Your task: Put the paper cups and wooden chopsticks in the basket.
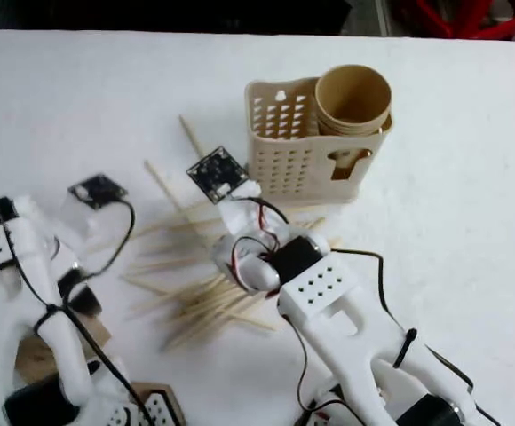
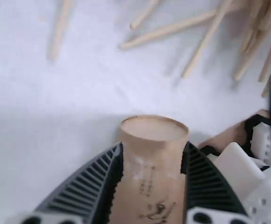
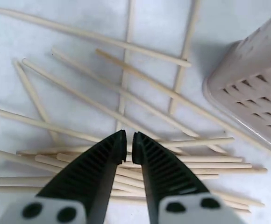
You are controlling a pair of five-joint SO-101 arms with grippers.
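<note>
Left wrist view: the left gripper (image 2: 153,149) clamps a paper cup (image 2: 152,179), well apart from the basket (image 1: 293,164), which holds more cups (image 1: 353,98). The right gripper (image 3: 129,140), jaws nearly closed and empty, hangs over wooden chopsticks (image 3: 205,159) beside the basket.

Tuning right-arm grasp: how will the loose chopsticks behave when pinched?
The chopsticks look thin, stiff and light, so probably easy to lift. They lie crossed in a pile, so one may drag neighbours. On the smooth table they may roll away.
</note>
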